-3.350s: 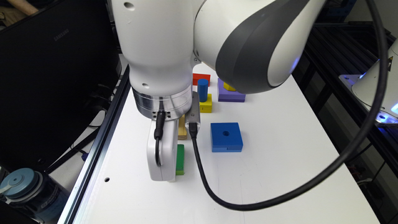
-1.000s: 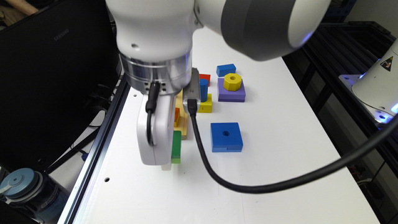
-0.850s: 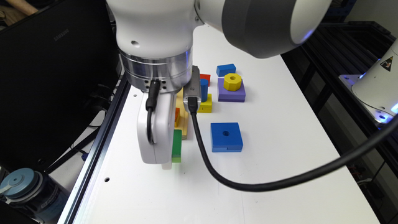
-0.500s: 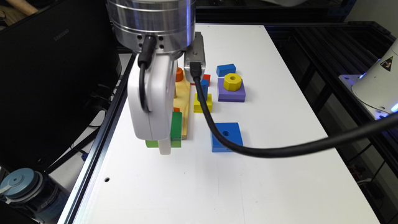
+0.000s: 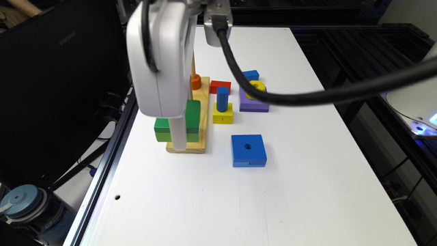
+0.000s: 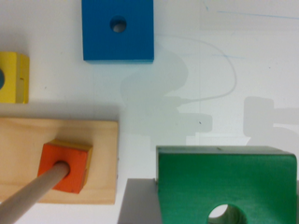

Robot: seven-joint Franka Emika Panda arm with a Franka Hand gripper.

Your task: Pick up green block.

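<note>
1. Pinching the green block (image 5: 193, 114) between its fingers, the end effector (image 5: 177, 140) hangs at the left of the exterior view, its white housing filling the upper left of that frame. One pale finger comes down across the block's near face.

2. In the exterior view the green block sits left of centre, dark green layer over lime green, held above the near end of the wooden peg base (image 5: 204, 112). It looks to be lifted rather than resting on the base, though the contact underneath is hidden. In the wrist view it fills the lower right, its round centre hole (image 6: 226, 215) near the bottom edge.

3. Judged as painted wood, the block should be light and stiff, with no give under the fingers. The paint looks smooth, so it could slip if the squeeze is weak. Opposite flat sides are the sensible place to hold it, which is about where the grip appears to be.

4. On the peg base an orange block (image 6: 64, 167) sits threaded on the wooden dowel (image 6: 28, 196).

5. On the white counter (image 5: 307, 191), the blue square block (image 5: 248, 149) with a hole lies near centre of the exterior frame, apart from the base. Further back stand a yellow block carrying a blue cylinder (image 5: 222, 99), a red block (image 5: 220, 86) and a purple block (image 5: 254, 104) with a yellow ring.
</note>
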